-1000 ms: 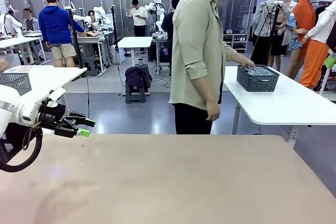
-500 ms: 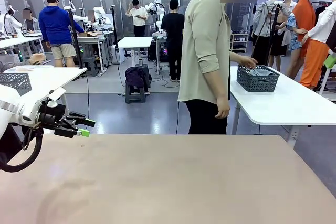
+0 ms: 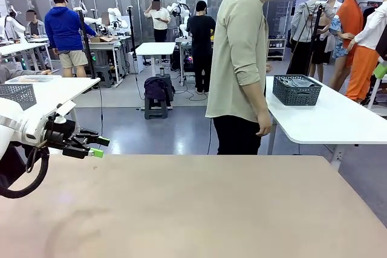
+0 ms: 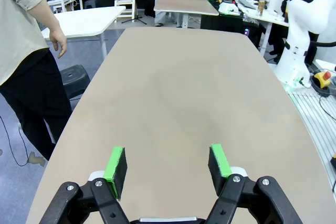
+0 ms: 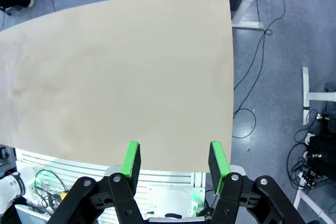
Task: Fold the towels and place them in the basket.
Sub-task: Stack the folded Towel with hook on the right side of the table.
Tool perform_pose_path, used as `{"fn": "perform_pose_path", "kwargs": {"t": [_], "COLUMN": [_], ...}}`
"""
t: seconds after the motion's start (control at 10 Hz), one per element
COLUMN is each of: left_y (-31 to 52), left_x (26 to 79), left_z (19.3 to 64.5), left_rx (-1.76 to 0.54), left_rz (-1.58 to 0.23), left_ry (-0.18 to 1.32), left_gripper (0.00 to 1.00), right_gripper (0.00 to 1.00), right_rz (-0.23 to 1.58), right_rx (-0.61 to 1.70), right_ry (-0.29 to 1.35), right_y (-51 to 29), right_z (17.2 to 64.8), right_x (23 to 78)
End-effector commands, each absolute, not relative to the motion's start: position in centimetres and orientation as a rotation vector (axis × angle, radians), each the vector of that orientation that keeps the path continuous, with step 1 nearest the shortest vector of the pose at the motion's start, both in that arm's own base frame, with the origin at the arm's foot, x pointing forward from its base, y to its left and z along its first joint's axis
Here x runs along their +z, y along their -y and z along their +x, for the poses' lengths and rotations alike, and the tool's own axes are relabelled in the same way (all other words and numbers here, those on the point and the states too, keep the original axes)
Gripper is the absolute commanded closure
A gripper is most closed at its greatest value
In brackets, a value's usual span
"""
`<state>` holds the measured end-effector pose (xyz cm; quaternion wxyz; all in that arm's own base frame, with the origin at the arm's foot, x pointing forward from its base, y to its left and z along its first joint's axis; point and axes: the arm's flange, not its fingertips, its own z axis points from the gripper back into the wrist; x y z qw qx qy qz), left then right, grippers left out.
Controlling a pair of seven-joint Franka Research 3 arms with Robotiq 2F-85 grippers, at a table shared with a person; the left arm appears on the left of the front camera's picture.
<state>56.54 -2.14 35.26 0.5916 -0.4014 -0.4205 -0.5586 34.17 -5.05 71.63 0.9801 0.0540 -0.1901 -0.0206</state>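
The dark basket (image 3: 297, 89) stands on a white side table (image 3: 329, 122) at the far right, behind the person. Grey cloth lies folded inside it, likely the towels, too small to tell more. My left gripper (image 3: 100, 147) hovers at the left edge of the tan table (image 3: 199, 209), open, nothing between its green pads. From its wrist camera the left gripper (image 4: 168, 163) looks along the bare tabletop (image 4: 178, 87). My right gripper (image 5: 174, 158) is open and empty, high above the tabletop (image 5: 121, 72).
A person (image 3: 242, 58) in a pale green shirt stands at the far edge, side-on, arms down. A light grey perforated basket (image 3: 17, 93) sits on another white table at the far left. The floor beyond the tan table holds cables and table legs.
The person has taken the hand off the dark basket and let the arm hang down, shifting slightly right. Neither arm has moved.
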Motion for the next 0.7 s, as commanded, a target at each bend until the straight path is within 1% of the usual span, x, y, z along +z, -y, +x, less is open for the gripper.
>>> {"fn": "perform_pose_path", "kwargs": {"t": [0.0, 0.6], "left_y": [2.16, 2.16], "left_x": [35.44, 35.44], "left_z": [56.47, 56.47], "left_rx": [-1.301, -1.301], "left_rz": [-0.934, -0.934], "left_ry": [0.982, 0.982], "left_gripper": [0.2, 0.2], "right_gripper": [0.34, 0.34], "right_rz": [0.105, 0.105], "right_rx": [-0.044, -0.044], "right_ry": [0.386, 0.386], "right_y": [5.06, 5.06], "right_z": [34.31, 34.31], "right_x": [71.76, 71.76]}}
